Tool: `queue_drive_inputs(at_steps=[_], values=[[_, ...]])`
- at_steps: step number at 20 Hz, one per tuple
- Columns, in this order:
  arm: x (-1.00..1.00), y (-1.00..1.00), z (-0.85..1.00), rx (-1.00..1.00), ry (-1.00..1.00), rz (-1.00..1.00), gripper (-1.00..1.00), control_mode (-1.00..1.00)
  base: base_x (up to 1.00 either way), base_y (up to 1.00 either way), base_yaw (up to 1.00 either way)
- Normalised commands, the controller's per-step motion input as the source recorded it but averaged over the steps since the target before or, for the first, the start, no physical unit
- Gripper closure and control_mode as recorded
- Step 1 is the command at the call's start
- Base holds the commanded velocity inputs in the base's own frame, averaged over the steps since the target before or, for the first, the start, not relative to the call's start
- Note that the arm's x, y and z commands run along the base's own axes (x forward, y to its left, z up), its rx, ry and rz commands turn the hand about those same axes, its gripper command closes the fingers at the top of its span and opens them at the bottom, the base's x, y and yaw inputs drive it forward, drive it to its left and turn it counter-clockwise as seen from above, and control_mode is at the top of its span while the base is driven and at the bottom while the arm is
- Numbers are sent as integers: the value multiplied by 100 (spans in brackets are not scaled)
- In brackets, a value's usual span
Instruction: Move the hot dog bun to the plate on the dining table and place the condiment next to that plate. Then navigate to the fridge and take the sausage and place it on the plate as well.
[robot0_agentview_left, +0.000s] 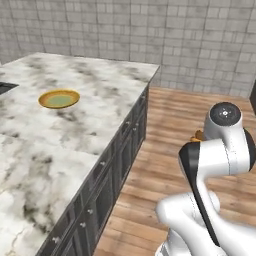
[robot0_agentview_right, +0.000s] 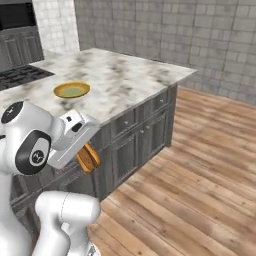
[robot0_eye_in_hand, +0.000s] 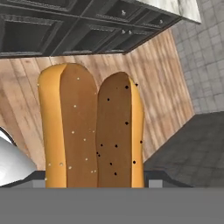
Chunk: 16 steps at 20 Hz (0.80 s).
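My gripper (robot0_agentview_right: 85, 149) is shut on the hot dog bun (robot0_agentview_right: 89, 159), a tan-orange oblong held off the table's near side over the wood floor. In the hand view the hot dog bun (robot0_eye_in_hand: 92, 131) stands between the finger tips with its split facing the camera. A sliver of the bun (robot0_agentview_left: 199, 135) pokes out behind the arm. The yellow-gold plate (robot0_agentview_left: 59, 99) lies bare on the marble dining table (robot0_agentview_left: 105, 95), well left of and beyond the gripper. From the right, the plate (robot0_agentview_right: 72, 90) sits on the table (robot0_agentview_right: 130, 75) above the bun. The condiment, fridge and sausage are out of view.
A black cooktop (robot0_agentview_right: 20, 75) is inset in the table's far left end. Dark grey drawers (robot0_agentview_right: 135, 135) front the island beside the gripper. A dark wall oven (robot0_agentview_right: 17, 15) stands behind. Open wood floor (robot0_agentview_right: 190, 180) stretches right toward the tiled wall.
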Motion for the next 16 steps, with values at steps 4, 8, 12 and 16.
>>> queue_drive_inputs(at_steps=[4, 8, 12, 16], values=[[0, 0, 0, 0, 0, 0, 100, 100, 80, -63, 42], [0, 0, 0, 0, 0, 0, 100, 100, 82, -58, 46], [0, 0, 0, 0, 0, 0, 100, 100, 64, -67, 45], [0, 0, 0, 0, 0, 0, 100, 100, 71, -57, 50]])
